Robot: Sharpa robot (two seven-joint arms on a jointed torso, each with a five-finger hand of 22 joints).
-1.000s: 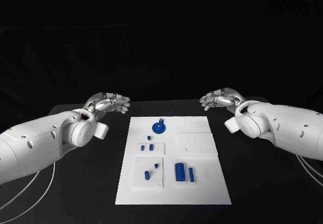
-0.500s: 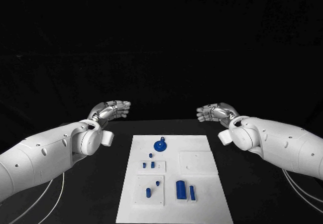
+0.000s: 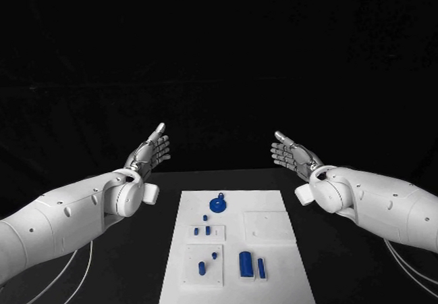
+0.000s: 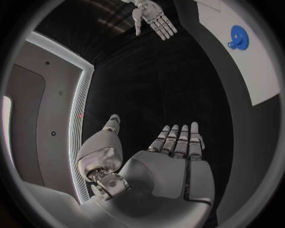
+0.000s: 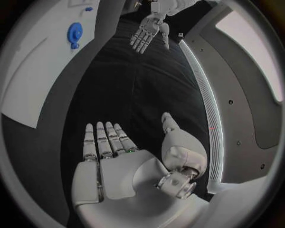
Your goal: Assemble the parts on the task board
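Two hands: both raised, flat, fingers extended and apart, holding nothing.
Left hand (image 3: pixel 149 154): upper left of centre, beyond the task board's far edge.
Right hand (image 3: pixel 289 152): upper right of centre, level with the left.
Task board (image 3: pixel 272 258): lower centre on the black worktop (image 3: pixel 118 278).
Parts: round blue piece (image 3: pixel 218 205) near the far edge; tall blue pieces (image 3: pixel 246 264) nearer the lower edge.
Open room: a wide dark gap between the hands; bare worktop strips flank both long edges of the board.
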